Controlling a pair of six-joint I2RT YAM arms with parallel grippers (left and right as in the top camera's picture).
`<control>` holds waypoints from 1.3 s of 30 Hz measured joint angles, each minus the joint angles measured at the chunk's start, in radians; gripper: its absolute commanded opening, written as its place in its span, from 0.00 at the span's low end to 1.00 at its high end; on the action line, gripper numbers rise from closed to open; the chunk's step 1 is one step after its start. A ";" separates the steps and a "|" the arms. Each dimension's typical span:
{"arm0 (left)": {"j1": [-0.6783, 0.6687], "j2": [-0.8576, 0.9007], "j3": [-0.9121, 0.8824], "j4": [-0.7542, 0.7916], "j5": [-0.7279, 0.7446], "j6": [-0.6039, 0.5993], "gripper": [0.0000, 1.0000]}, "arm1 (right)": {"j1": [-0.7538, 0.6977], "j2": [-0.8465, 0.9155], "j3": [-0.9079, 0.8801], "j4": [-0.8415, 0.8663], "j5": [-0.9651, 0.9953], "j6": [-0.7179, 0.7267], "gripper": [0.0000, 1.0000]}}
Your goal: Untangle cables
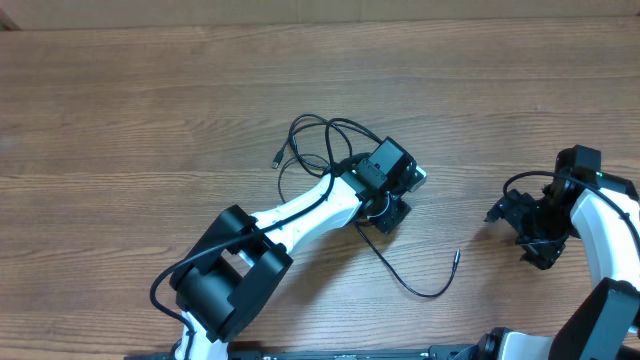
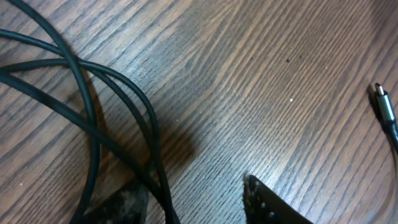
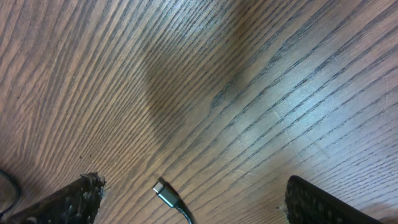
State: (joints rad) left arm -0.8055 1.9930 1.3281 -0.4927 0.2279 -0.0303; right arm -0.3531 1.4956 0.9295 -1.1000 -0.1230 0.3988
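My left gripper [image 2: 193,202] hangs half open just above the wood-grain table [image 2: 261,74]. The black cables [image 2: 93,124] loop past its left finger, and a silver plug [image 2: 384,104] lies off to the right. My right gripper [image 3: 199,205] is spread wide, with a cable tip [image 3: 165,191] on the bare boards between its fingers. Farther out, the loops lie on the table beside my left arm [image 1: 300,210].
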 measured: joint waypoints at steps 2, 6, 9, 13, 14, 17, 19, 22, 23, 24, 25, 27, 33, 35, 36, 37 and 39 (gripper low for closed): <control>0.000 0.000 0.000 0.000 0.000 -0.018 0.34 | 0.000 0.000 0.000 0.000 0.000 0.000 0.91; 0.000 0.000 0.000 0.000 0.000 -0.065 0.09 | 0.000 0.000 0.000 0.000 -0.003 0.000 0.92; 0.000 0.000 0.000 -0.001 0.000 -0.086 0.04 | 0.000 0.000 0.000 0.000 -0.005 -0.001 0.94; 0.000 0.000 0.009 -0.026 0.000 -0.098 0.04 | 0.000 0.000 0.000 0.000 -0.023 -0.008 0.96; 0.000 0.000 0.017 -0.040 -0.001 -0.098 0.04 | 0.000 0.000 0.000 0.000 -0.034 -0.011 0.96; 0.003 -0.001 0.096 -0.117 -0.008 -0.098 0.04 | 0.000 0.000 0.000 0.010 -0.080 -0.039 0.96; 0.013 -0.012 0.176 -0.180 -0.011 -0.098 0.04 | 0.000 0.000 0.000 0.017 -0.119 -0.063 0.96; 0.046 -0.057 0.307 -0.289 -0.013 -0.098 0.04 | 0.000 0.000 0.000 0.027 -0.175 -0.088 0.96; 0.061 -0.075 0.354 -0.326 -0.013 -0.098 0.04 | 0.000 0.000 0.000 0.031 -0.188 -0.091 0.96; 0.077 -0.094 0.395 -0.349 -0.013 -0.098 0.04 | 0.000 0.000 0.000 0.035 -0.206 -0.097 0.96; 0.095 -0.115 0.436 -0.382 -0.014 -0.098 0.04 | 0.000 0.000 0.000 0.039 -0.222 -0.105 0.96; 0.136 -0.163 0.513 -0.441 -0.010 -0.098 0.04 | 0.000 0.000 0.000 0.047 -0.260 -0.124 0.96; 0.264 -0.280 0.598 -0.489 0.105 -0.098 0.04 | 0.000 0.000 0.000 0.087 -0.463 -0.231 0.95; 0.295 -0.294 0.605 -0.510 0.153 -0.098 0.04 | 0.007 0.000 0.000 0.116 -0.585 -0.277 0.95; 0.303 -0.294 0.605 -0.525 0.168 -0.098 0.04 | 0.012 0.000 0.000 0.131 -0.632 -0.293 0.95; 0.304 -0.293 0.605 -0.542 0.182 -0.098 0.04 | 0.025 0.000 0.000 0.154 -0.693 -0.307 0.95; 0.303 -0.280 0.603 -0.574 0.203 -0.098 0.04 | 0.061 0.000 0.000 0.187 -0.772 -0.326 0.95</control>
State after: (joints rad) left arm -0.5022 1.7126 1.9316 -1.0664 0.4305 -0.1284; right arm -0.2924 1.4956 0.9298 -0.9127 -0.8955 0.0727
